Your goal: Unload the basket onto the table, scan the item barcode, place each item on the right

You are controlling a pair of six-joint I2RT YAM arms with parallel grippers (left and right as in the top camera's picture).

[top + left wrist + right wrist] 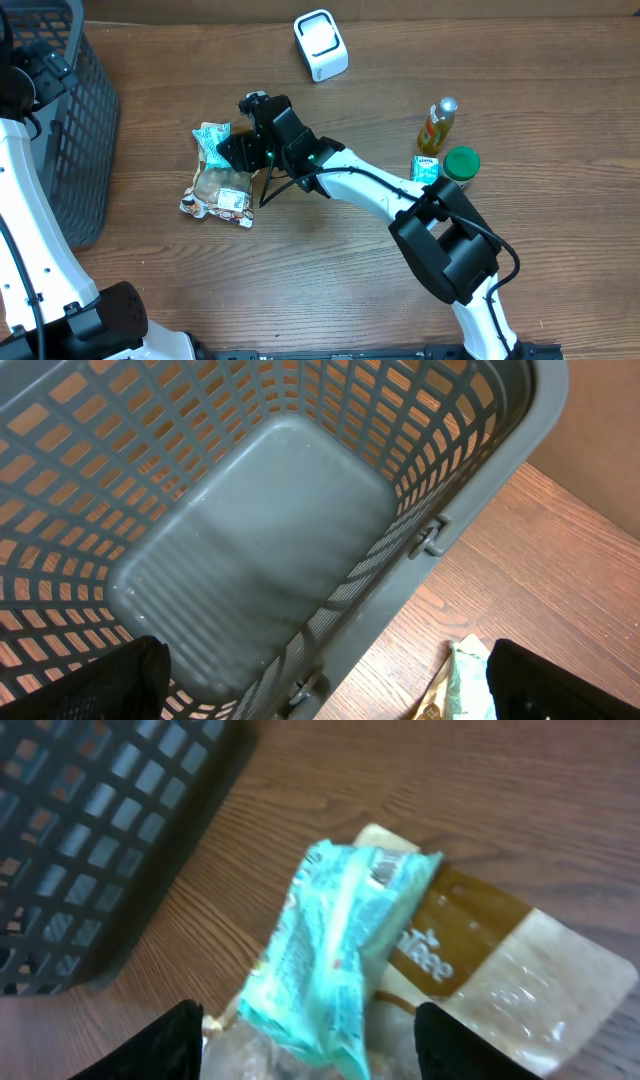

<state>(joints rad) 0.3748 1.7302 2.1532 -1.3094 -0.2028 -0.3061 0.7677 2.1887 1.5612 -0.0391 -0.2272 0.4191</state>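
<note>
Slantwise, crumpled teal packet (330, 950) atop brown-and-clear pouch (500, 970), right claw (308, 1025) parted astride it, left claw (330, 680) spread wide

Left gripper (325, 685) jaws spread wide; right arm (370, 190) stretched forward-left; right gripper (310, 1040) jaws apart, angled down.

— What's standing over on the right?
— An amber bottle (438, 124), silver-capped; near it, a green-lidded jar (461, 165) just beside a small teal carton (426, 168).
— And left?
— A grey mesh basket (70, 120) on the wooden table (300, 290).
</note>
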